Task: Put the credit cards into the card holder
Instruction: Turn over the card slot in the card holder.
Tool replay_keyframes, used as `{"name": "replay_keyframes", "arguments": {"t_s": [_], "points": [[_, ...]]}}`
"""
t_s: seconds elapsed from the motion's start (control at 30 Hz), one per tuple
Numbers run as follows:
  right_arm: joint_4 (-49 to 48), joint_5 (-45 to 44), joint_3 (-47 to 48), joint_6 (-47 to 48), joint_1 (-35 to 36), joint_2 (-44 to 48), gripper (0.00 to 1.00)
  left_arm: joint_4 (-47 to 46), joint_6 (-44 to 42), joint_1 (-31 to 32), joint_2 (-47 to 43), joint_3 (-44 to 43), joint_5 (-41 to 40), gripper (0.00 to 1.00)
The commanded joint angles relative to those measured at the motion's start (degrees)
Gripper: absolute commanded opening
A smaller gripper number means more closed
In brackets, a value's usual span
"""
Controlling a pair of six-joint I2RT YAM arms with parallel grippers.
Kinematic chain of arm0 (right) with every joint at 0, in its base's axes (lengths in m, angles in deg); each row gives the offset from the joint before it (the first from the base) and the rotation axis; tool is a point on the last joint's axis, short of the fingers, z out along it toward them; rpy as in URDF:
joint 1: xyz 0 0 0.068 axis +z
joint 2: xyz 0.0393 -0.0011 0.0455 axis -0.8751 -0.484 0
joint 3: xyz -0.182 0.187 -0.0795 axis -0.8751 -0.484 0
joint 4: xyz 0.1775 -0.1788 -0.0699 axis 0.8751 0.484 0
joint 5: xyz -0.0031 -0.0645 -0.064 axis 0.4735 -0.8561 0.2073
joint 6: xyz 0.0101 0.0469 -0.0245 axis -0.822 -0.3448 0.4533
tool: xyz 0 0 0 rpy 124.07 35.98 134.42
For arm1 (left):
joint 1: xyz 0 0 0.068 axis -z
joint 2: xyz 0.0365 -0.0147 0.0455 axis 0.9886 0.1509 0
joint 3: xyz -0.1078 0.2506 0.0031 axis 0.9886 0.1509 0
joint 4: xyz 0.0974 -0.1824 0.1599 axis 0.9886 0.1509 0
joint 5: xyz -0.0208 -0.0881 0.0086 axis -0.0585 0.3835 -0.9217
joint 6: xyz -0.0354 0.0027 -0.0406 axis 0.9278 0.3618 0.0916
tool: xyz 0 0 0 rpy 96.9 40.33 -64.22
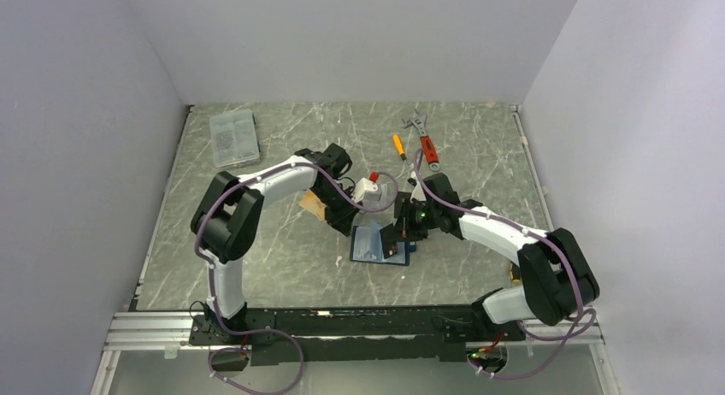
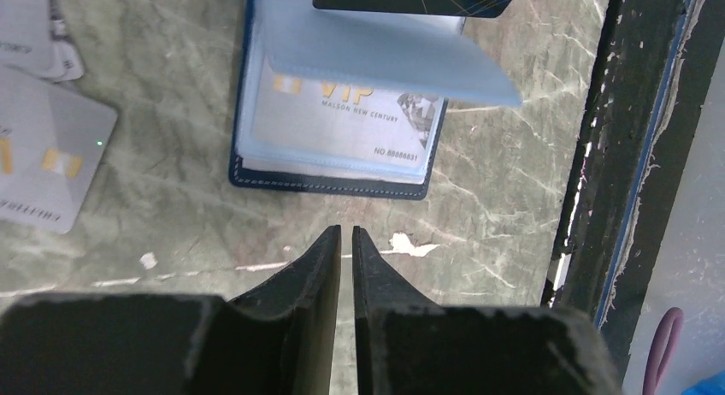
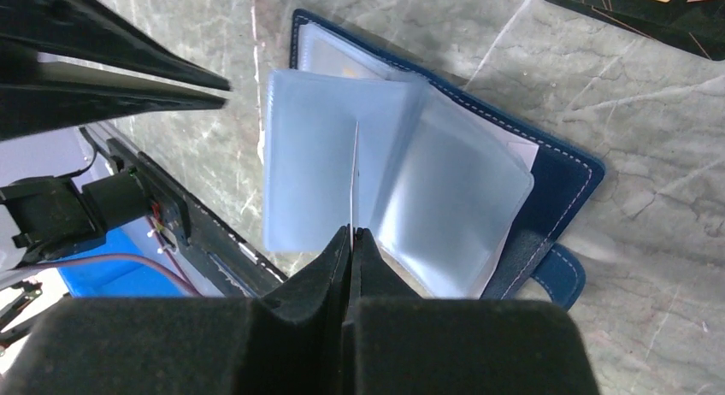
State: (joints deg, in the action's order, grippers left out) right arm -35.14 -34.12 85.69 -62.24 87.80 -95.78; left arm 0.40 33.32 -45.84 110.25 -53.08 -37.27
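Desk (image 1: 274, 258): grey marbled top, carries all items below.

Box (image 1: 233, 138): clear, compartmented, far left corner, well apart from the rest.

Holder (image 1: 376, 241): navy, lying open at mid-desk toward the near side, between my two end effectors. Pale blue sleeves are fanned up from its spine and the snap tab is splayed on the desk.

Wrench (image 1: 425, 138): red-handled, far side, right of centre.

Left end effector (image 2: 346, 234): fingers drawn almost together with only a slit between them, gripping nothing. It hangs just left of the holder (image 2: 333, 183).

Right end effector (image 3: 351, 232): fingers clamped on a card (image 3: 353, 168) seen edge-on, upright among the sleeves of the holder (image 3: 556, 168). It is black.

VIP card (image 2: 342, 126): silver, already in a sleeve.

Other black card (image 3: 633, 10): flat on the desk, near the holder.

Silver cards (image 2: 47, 151): loose on the desk beside the holder.

Orange card (image 1: 312, 205): left of the holder, partly under my left arm.

Screwdriver (image 1: 398, 145): yellow-handled, just left of the wrench.
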Motion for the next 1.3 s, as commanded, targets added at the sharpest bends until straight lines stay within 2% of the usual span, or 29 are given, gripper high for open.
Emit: {"name": "replay_keyframes", "arguments": {"t_s": [0.0,0.33,0.43,0.73,0.93,1.27], "points": [[-3.82,0.69,2.65,1.03,0.34,-2.76,0.0,2.11,-3.36,-1.2,-4.4,-1.1,3.29,0.16],[-3.72,-0.77,3.7,2.14,0.69,-5.07,0.0,1.75,-4.11,0.0,-3.63,-0.95,3.5,0.16],[-4.51,-0.32,3.08,2.23,0.02,-5.37,0.0,-1.06,-5.86,2.31,-3.97,1.62,0.86,0.17],[-15.83,0.37,-2.38,-2.98,-1.93,-5.59,0.0,-6.41,-10.07,7.32,-2.85,5.85,-9.35,0.16],[-17.85,0.63,-4.2,-4.19,-2.87,-6.23,0.0,-6.62,-7.46,9.66,0.1,4.37,-16.09,0.14],[-21.43,1.44,-7.11,-6.3,-5.41,-7.21,0.0,-7.0,-4.26,15.42,0.69,7.14,-20.38,0.11]]}}
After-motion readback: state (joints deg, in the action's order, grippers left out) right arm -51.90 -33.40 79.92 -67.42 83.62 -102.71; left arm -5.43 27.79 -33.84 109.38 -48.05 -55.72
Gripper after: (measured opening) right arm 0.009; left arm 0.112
